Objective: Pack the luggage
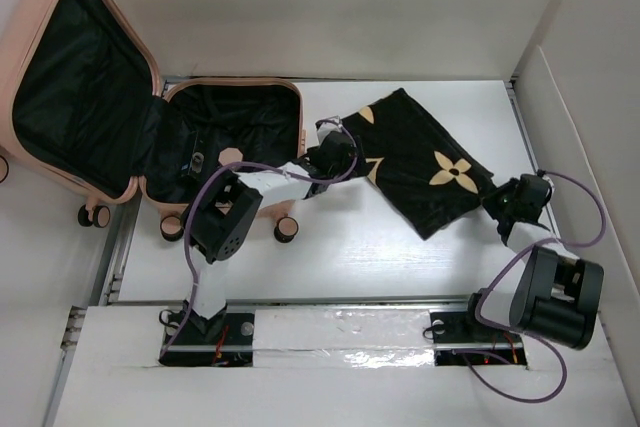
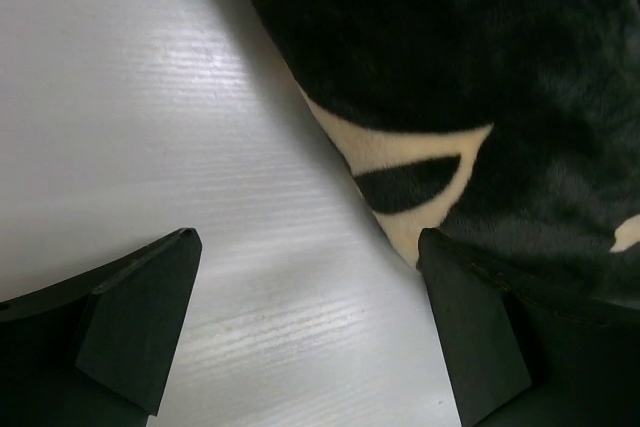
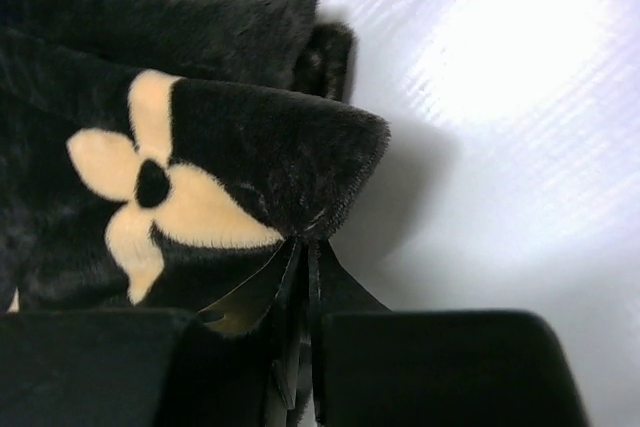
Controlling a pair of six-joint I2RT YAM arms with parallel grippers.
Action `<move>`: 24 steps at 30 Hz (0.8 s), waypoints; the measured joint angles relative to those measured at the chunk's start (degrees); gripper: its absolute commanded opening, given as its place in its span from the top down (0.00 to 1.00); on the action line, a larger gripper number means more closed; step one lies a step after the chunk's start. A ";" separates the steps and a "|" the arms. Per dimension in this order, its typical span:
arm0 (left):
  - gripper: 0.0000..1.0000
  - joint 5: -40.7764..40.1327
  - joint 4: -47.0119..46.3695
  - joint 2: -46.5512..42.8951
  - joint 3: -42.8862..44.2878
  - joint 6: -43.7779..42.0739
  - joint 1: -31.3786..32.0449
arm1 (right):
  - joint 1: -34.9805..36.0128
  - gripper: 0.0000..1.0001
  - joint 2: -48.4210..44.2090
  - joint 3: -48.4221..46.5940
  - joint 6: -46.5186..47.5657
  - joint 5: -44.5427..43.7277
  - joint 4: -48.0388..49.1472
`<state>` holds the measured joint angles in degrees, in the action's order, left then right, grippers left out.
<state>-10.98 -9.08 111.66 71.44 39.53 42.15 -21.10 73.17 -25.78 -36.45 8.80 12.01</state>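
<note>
The salmon-pink luggage (image 1: 232, 92) lies open at the left, its lid (image 1: 75, 2) tilted back, black lining showing, wheels toward me. A black cloth with gold flower prints (image 1: 425, 147) lies folded on the white table to its right. My left gripper (image 1: 335, 155) is open at the cloth's left edge; in the left wrist view its fingers (image 2: 140, 317) straddle bare table, the right one touching the cloth (image 2: 470, 77). My right gripper (image 1: 500, 202) is shut on the cloth's right corner (image 3: 300, 187), pinching the fabric between its fingertips (image 3: 300, 277).
White walls enclose the table at the back and right (image 1: 580, 127). A metal rail (image 1: 340, 302) runs along the near edge by the arm bases. A small dark object (image 1: 200, 160) lies inside the luggage base.
</note>
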 measured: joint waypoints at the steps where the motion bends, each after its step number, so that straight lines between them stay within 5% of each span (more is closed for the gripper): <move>1: 0.09 0.70 -0.09 0.17 0.33 0.33 -0.50 | -0.26 0.37 -1.77 0.72 -0.04 -0.20 -0.33; 3: 0.09 2.12 -0.15 0.96 1.70 0.94 -1.99 | -0.31 0.09 -4.61 1.11 0.61 -0.33 -1.25; 19: 0.15 6.38 4.04 19.19 25.18 4.00 -6.21 | 6.45 0.04 -20.87 1.11 3.65 3.19 -4.15; 21: 0.20 6.27 5.22 22.23 29.97 4.90 -6.21 | 8.52 0.04 -23.06 1.20 3.85 3.58 -4.17; 24: 0.63 5.97 5.99 24.50 33.20 6.05 -6.10 | 12.00 0.04 -26.01 1.36 3.87 3.96 -4.22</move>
<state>-5.02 -3.09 136.16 104.64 45.58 36.05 -9.10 47.16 -24.43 -32.58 12.75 7.79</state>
